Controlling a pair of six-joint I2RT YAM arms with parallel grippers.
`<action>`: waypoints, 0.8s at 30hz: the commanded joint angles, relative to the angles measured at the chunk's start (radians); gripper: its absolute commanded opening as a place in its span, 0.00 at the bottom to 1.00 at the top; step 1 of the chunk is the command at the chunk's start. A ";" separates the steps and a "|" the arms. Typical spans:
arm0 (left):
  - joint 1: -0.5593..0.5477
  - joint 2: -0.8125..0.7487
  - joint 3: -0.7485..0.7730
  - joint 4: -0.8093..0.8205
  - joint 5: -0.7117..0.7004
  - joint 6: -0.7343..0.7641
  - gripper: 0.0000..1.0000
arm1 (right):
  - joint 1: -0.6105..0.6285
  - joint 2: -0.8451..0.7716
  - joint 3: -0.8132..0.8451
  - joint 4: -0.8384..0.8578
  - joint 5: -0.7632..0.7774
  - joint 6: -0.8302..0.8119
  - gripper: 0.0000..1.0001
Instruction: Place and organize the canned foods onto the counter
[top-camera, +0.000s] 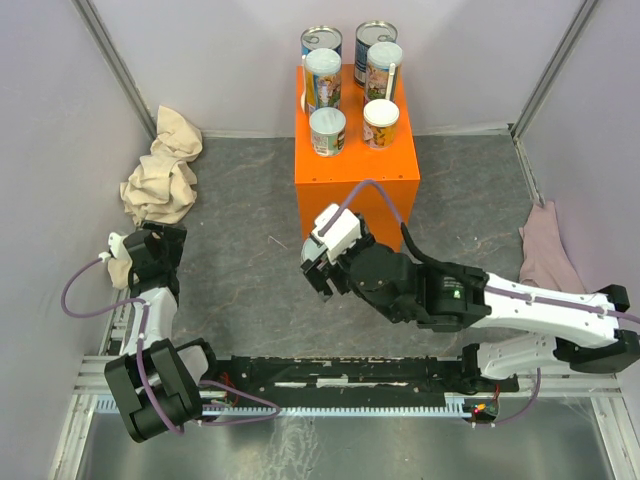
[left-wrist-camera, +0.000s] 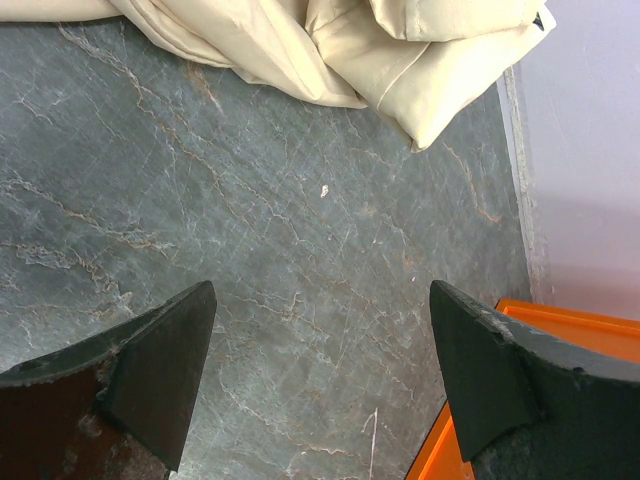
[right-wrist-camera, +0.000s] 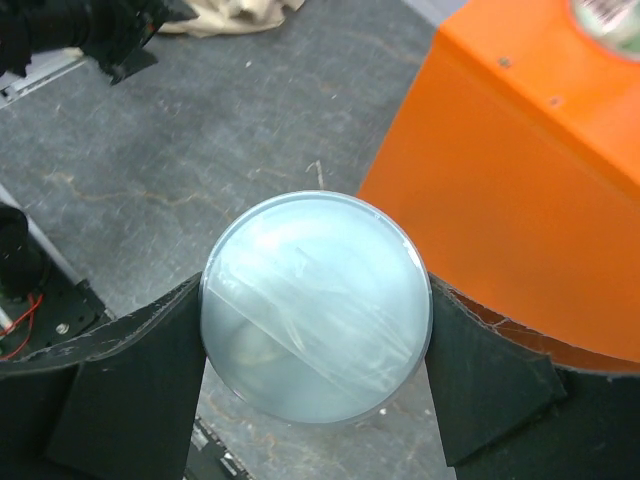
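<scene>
Grey worktop (top-camera: 240, 270): marbled slab that everything stands on.
Orange worktop (top-camera: 355, 190): tall plain box at the far middle, the place the cans are meant for.
Beige cloth (top-camera: 165, 170): crumpled at the far left, not part of the job.
Pink cloth (top-camera: 548, 250): lies by the right wall, apart from everything.
Right pincer (right-wrist-camera: 316, 340): partly closed on one can, a finger pressed to each side of its round wall. It sits just in front of the box's near face.
Left pincer (left-wrist-camera: 320, 350): spread wide with nothing between the fingers, over bare grey slab near the beige cloth.
Cans (top-camera: 328, 131): six stand upright on the orange top in three rows of two. The back pair have silver tops.
Can (right-wrist-camera: 316, 290): upright in the right pincer, pale see-through lid facing the wrist camera. Its base is off the slab.
Handling: probably stiff-walled and fairly heavy if full. The round label side looks slick, and the plastic lid would likely flex.
Hold: best across the wall below the lid rim and kept upright, not by the lid.
Room: a bare orange strip in front of the near row looks like the free spot.
</scene>
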 joint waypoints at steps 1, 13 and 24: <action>0.007 0.001 -0.003 0.048 0.012 -0.026 0.93 | -0.015 -0.029 0.140 0.078 0.127 -0.119 0.10; 0.006 0.001 -0.003 0.050 0.012 -0.026 0.93 | -0.216 0.055 0.358 0.040 0.059 -0.191 0.10; 0.006 0.001 -0.003 0.051 0.011 -0.026 0.93 | -0.356 0.159 0.557 -0.049 -0.013 -0.170 0.10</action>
